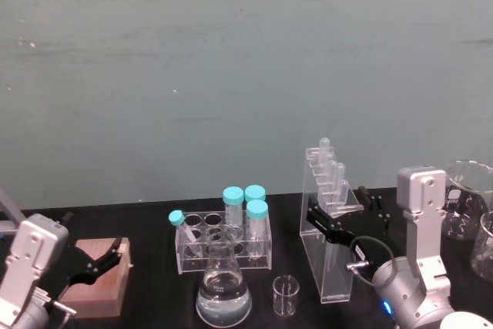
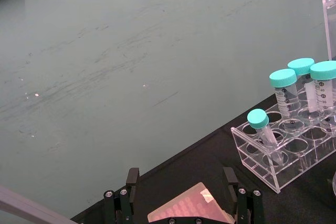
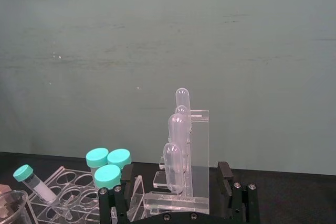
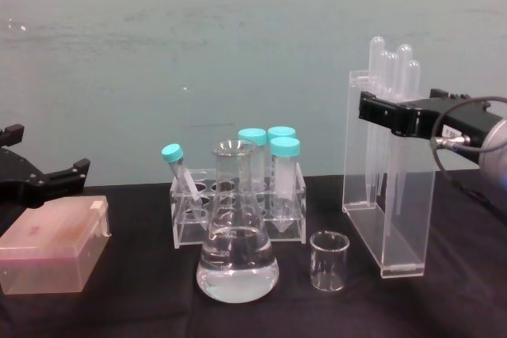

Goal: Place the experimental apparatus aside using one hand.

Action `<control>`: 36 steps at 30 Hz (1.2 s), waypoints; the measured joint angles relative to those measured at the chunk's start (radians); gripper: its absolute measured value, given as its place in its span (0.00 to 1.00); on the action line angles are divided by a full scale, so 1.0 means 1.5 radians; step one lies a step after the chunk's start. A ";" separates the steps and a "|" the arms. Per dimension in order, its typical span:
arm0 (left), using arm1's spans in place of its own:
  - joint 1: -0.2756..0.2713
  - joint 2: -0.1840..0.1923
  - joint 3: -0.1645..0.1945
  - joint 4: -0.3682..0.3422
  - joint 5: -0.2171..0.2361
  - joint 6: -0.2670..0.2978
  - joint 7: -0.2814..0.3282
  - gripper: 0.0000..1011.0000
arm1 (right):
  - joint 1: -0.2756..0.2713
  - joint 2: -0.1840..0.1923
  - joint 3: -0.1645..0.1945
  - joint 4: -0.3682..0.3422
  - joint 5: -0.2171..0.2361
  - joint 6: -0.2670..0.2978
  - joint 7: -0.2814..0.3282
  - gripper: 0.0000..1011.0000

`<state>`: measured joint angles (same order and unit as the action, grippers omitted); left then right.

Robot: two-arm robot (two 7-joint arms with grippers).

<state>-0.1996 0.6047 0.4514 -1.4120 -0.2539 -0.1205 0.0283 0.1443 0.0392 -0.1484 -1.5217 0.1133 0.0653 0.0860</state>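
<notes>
Right gripper [image 3: 176, 170]: fingers spread wide, straddling upper part of tall acrylic pipette stand [image 4: 388, 219], toward tabletop [image 4: 142, 306] right edge | conical flask [image 4: 236, 263] of clear liquid near front edge, small beaker [image 4: 329, 260] between flask and stand | left gripper [image 2: 181, 176]: fingers wide, above pink box [image 4: 51, 243] by left edge

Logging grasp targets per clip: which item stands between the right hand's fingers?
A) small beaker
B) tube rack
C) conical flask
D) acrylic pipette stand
D: the right hand, open, has a finger on either side of the acrylic pipette stand.
</notes>
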 joint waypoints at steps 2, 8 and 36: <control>0.000 0.000 0.000 0.000 0.000 0.000 0.000 0.99 | 0.001 0.000 0.000 0.001 -0.001 0.000 -0.001 0.99; 0.000 0.000 0.000 0.000 0.000 0.000 0.000 0.99 | 0.001 -0.001 0.001 0.001 -0.003 0.007 0.000 0.99; 0.000 0.000 0.000 0.000 0.000 0.000 0.000 0.99 | 0.001 0.000 0.001 0.000 -0.003 0.005 -0.001 0.78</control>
<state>-0.1995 0.6047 0.4514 -1.4120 -0.2539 -0.1205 0.0283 0.1458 0.0390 -0.1470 -1.5222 0.1086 0.0732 0.0848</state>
